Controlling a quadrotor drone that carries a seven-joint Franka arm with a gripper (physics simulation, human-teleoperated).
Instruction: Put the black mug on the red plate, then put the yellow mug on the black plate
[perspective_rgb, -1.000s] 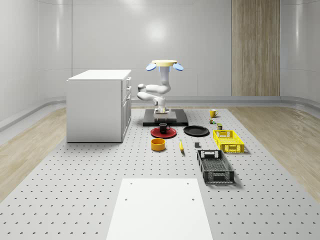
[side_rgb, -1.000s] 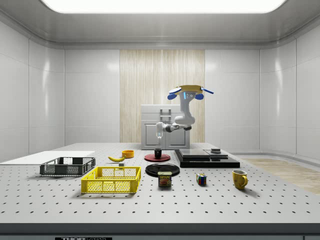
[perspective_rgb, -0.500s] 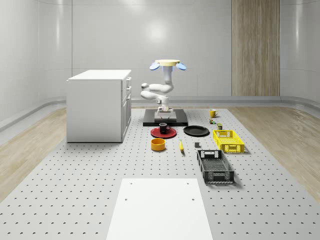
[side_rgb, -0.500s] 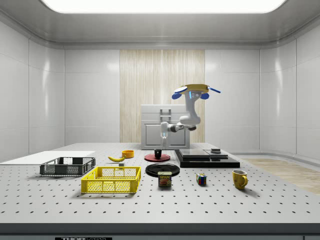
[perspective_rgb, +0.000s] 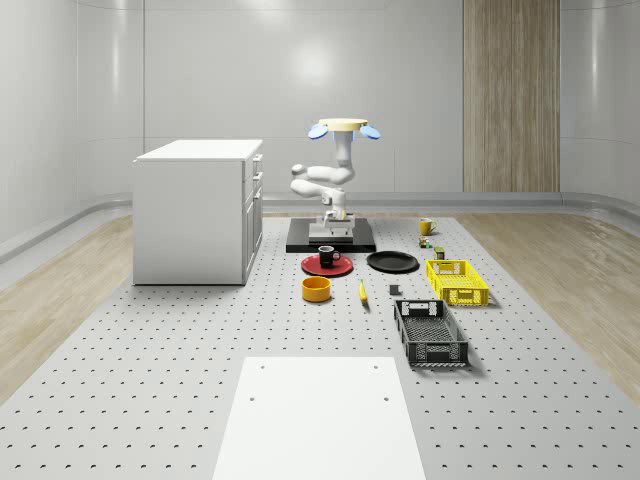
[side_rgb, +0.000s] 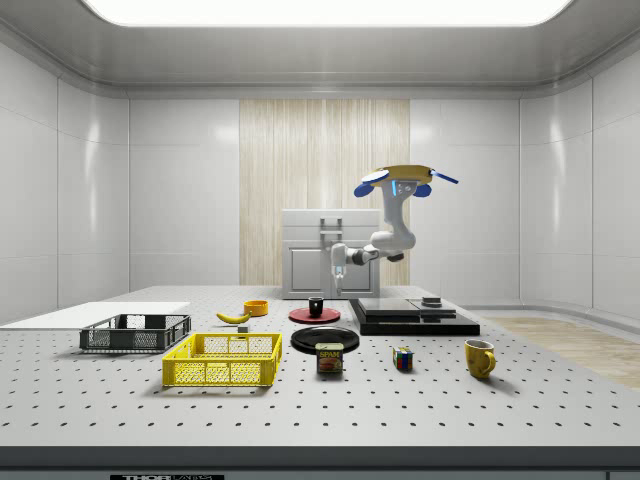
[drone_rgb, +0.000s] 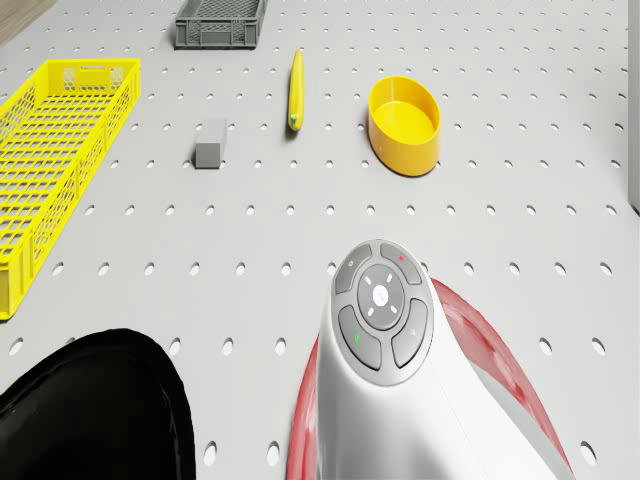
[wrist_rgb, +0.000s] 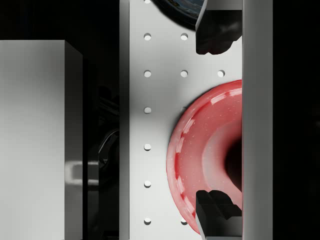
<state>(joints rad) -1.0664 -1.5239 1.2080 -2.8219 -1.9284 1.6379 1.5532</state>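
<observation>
Black mug (perspective_rgb: 327, 255) sits upright on the red plate (perspective_rgb: 327, 266), so the first half looks done, and the end effector (side_rgb: 338, 290) hangs released and empty above and just beside it in the side view. Its fingers (wrist_rgb: 215, 30) stand apart over the plate's edge. The drone (perspective_rgb: 343, 127) hovers over the dark slab (perspective_rgb: 331, 238) behind the plates, and the yellow mug (perspective_rgb: 426, 227) (the next job, I judge) waits well apart from the black plate (perspective_rgb: 392, 262) on the table (perspective_rgb: 180, 350).

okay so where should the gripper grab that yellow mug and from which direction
Probably from above, closing on the rim wall of the yellow mug. It stands upright on the table with its mouth up, and its handle sticks out toward the side view's right, so grip the wall away from the handle.
</observation>
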